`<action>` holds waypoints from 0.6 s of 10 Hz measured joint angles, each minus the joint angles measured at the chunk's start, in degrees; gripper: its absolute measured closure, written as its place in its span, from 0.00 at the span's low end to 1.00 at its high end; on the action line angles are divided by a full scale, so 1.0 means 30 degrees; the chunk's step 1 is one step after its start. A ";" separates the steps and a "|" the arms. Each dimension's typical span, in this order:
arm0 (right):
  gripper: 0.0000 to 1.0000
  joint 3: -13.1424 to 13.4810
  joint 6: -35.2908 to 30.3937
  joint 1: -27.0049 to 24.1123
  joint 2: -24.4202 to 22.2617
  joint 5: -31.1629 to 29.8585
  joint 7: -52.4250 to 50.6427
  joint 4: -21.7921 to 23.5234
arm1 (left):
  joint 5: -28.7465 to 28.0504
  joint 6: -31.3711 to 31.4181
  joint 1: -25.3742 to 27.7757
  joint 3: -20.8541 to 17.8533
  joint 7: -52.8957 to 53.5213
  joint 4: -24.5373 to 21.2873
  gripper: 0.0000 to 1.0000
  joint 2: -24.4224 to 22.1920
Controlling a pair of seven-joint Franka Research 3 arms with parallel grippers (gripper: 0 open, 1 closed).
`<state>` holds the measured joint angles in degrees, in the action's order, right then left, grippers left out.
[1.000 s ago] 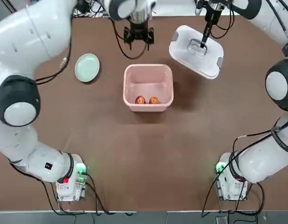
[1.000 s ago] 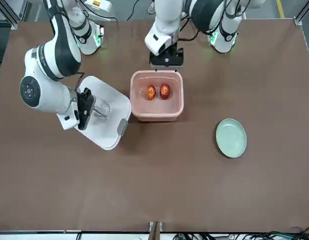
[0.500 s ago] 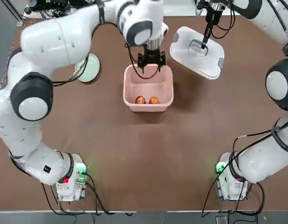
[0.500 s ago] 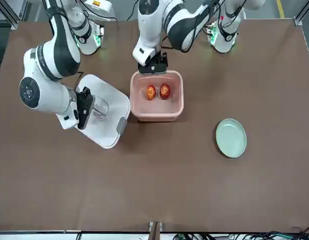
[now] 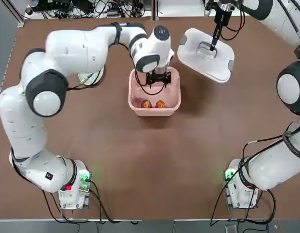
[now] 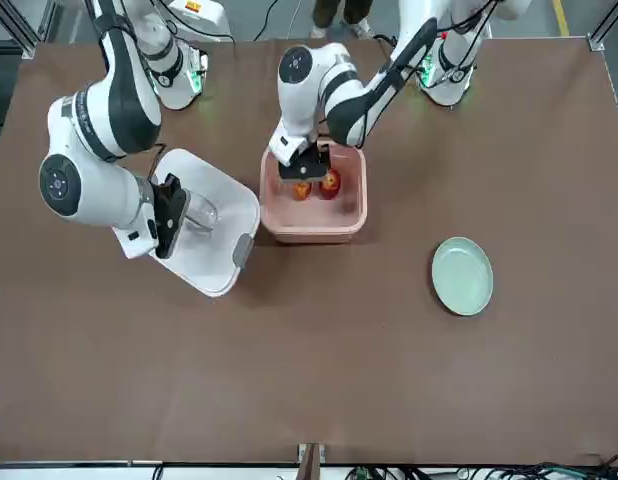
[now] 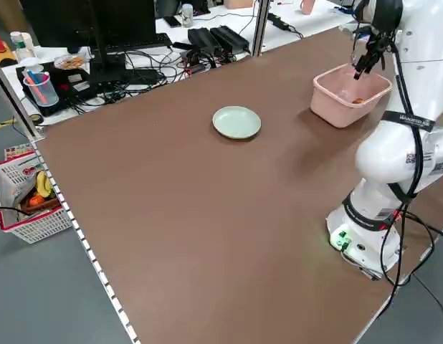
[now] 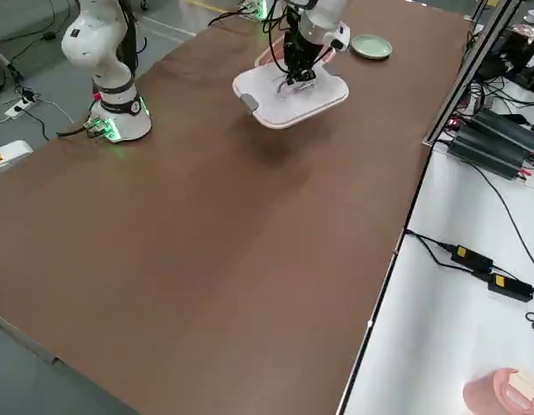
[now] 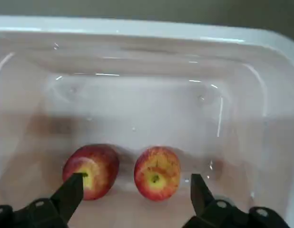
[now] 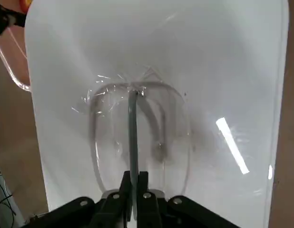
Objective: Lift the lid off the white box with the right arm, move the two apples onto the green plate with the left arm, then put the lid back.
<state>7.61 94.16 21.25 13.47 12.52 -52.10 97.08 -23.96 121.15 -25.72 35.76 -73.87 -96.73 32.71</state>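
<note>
**Left gripper came down from high above the tub to just above its inside**

Came down from high above the open tub a second back; now hangs over the square, rounded, pale pink plastic box [image 5: 155, 92], fingers pointing down into it. Two small round red apples with yellow patches [image 9: 122, 172] lying side by side on the tub floor against the wall nearest the robot, close together, whether touching cannot be told. Stem hollows turned up toward the wrist camera; nearly round, so no real long axis, only the row of the pair running along that near wall. Left gripper [image 9: 134, 194] spread wide, one fingertip in front of the outer apple, the other past the second, nothing held.

Step in hand, by judgement: reach for the first apple, lid-off already done. Next move likely calls for centring on one apple alone, sinking lower, then closing without nudging its neighbour.

Small round pale mint-green shallow plate [image 6: 462, 276] bare, well apart on the left arm's side. White square plastic lid with grey side clips [image 5: 205, 54] held tilted above the table beside the tub, right gripper [image 10: 132, 183] clamped shut on its flat top handle.
</note>
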 joint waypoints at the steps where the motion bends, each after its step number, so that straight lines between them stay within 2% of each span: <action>1: 0.93 -0.0007 0.0003 0.0000 0.0000 -0.0064 -0.0099 -0.0005 | -0.0811 0.0353 -0.0252 0.0009 -0.1017 0.0000 0.00 0.0585; 6: 0.93 -0.0020 0.0154 -0.0003 -0.0001 -0.0504 -0.1373 -0.0024 | -0.1487 0.2147 -0.0728 -0.0011 -0.1887 -0.0354 0.05 0.2042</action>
<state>7.55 94.62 21.25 13.47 11.01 -56.22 97.01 -28.42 127.59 -27.91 35.72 -79.53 -97.79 38.84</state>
